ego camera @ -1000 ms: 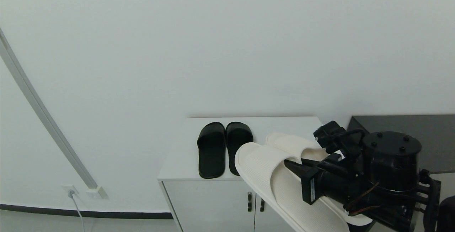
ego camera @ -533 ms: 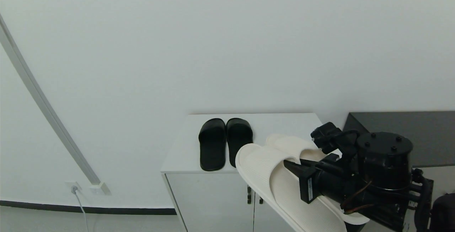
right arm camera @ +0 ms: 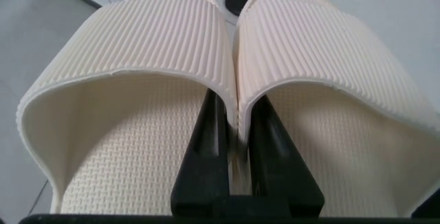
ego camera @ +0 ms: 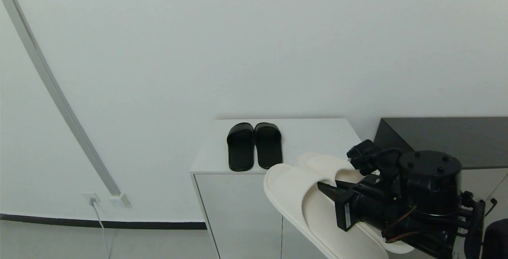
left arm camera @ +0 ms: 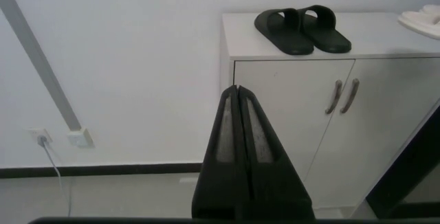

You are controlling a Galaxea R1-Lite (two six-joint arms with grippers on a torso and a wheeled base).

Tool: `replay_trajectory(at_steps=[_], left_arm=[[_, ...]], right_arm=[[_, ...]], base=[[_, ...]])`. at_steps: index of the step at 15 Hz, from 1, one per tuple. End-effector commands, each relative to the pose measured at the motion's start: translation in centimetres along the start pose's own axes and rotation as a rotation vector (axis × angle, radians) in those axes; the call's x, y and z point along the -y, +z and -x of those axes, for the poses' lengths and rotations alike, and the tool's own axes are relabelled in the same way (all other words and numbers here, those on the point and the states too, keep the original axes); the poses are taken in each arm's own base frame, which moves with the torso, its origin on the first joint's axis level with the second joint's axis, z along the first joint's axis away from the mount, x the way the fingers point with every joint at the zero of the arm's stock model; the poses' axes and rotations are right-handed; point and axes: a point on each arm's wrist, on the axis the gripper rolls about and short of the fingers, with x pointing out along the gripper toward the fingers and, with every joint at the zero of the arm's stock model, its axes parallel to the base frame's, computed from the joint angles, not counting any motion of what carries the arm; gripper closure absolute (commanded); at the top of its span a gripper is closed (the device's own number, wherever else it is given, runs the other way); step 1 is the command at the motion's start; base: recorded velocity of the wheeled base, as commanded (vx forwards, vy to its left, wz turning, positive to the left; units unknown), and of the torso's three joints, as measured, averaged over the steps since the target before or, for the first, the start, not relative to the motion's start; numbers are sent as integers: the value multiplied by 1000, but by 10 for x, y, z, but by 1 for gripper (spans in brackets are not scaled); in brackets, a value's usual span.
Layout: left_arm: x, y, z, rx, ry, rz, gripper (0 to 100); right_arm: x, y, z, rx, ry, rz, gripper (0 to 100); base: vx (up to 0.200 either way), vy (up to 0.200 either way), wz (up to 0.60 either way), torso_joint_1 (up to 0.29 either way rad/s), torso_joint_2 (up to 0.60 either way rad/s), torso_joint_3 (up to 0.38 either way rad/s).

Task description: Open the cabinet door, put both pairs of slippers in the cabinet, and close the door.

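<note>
The pair of cream ribbed slippers [right arm camera: 158, 45] hangs clamped by its inner edges in my right gripper [right arm camera: 237, 114], before the shut white cabinet [ego camera: 238, 211] whose top carries the black rubber slides [ego camera: 254, 145]. My left gripper [left arm camera: 238, 93], closed and empty, should, I reckon, part, then hook a door handle [left arm camera: 335, 97].

You are in a plain room that reads as a home entryway. A white two-door cabinet [ego camera: 238, 203] stands against a bare white wall [ego camera: 238, 44], with black slippers [ego camera: 254, 145] on top of it and white slippers [ego camera: 293, 189] in front of it. Left of the cabinet you see a socket [ego camera: 91, 199] with a plugged-in cable, a slanting wall duct [ego camera: 55, 88] and dark skirting [ego camera: 119, 224]; right of it, a dark counter [ego camera: 444, 140].
</note>
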Motion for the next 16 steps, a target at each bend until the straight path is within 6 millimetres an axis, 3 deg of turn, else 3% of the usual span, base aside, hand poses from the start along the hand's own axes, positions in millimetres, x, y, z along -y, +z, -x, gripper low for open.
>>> replay_trajectory(at_steps=[1, 11, 16], left_arm=[[0, 0, 0, -1, 1, 0, 100], [0, 0, 0, -1, 2, 0, 100], [0, 0, 0, -2, 1, 2, 100]], right_arm=[[0, -1, 0, -3, 0, 4, 100], [1, -3, 1, -11, -3, 6, 100], [1, -3, 1, -12, -3, 6, 100]], base=[[0, 0, 0, 0, 0, 0], [0, 0, 0, 0, 0, 0], [0, 0, 0, -129, 275, 152]])
